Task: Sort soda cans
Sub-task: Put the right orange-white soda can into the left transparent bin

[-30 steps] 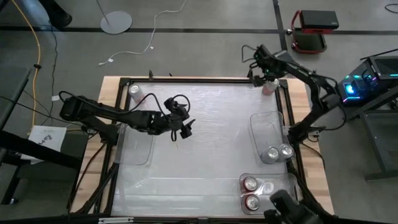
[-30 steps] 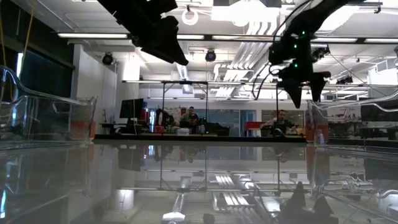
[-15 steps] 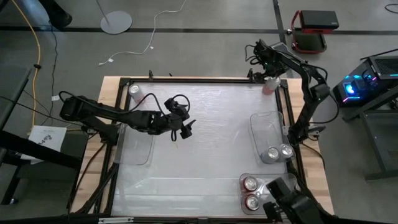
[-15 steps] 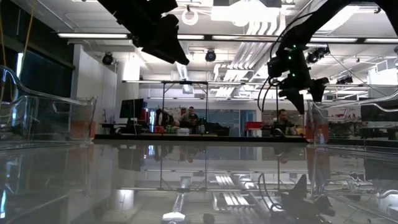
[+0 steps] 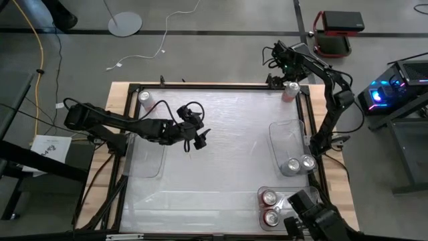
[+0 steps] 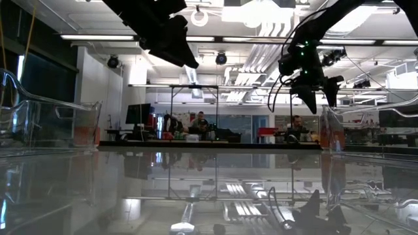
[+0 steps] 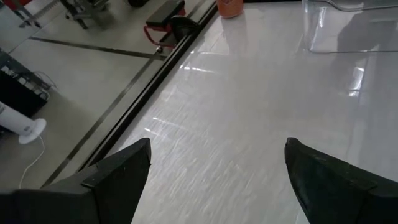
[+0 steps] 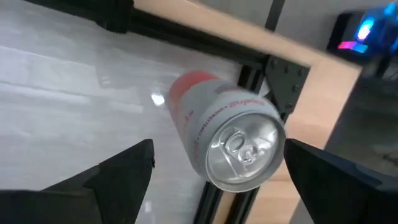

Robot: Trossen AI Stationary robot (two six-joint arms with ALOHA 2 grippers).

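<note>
high: straight down | low: table-level, level | wrists: close, downward | shared: table (image 5: 221, 147)

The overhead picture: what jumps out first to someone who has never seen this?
Two dark arms reach over a glossy white table. The right claw hangs open above a pale pink-white soda can at the far right corner. The left claw, open, waits mid-table, while four silver-topped cans sit in clear plastic trays on the right.

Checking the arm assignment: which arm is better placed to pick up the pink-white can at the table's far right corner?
Right. The right gripper hangs open directly over the pink-white can; the left gripper waits mid-table, far from it.
</note>
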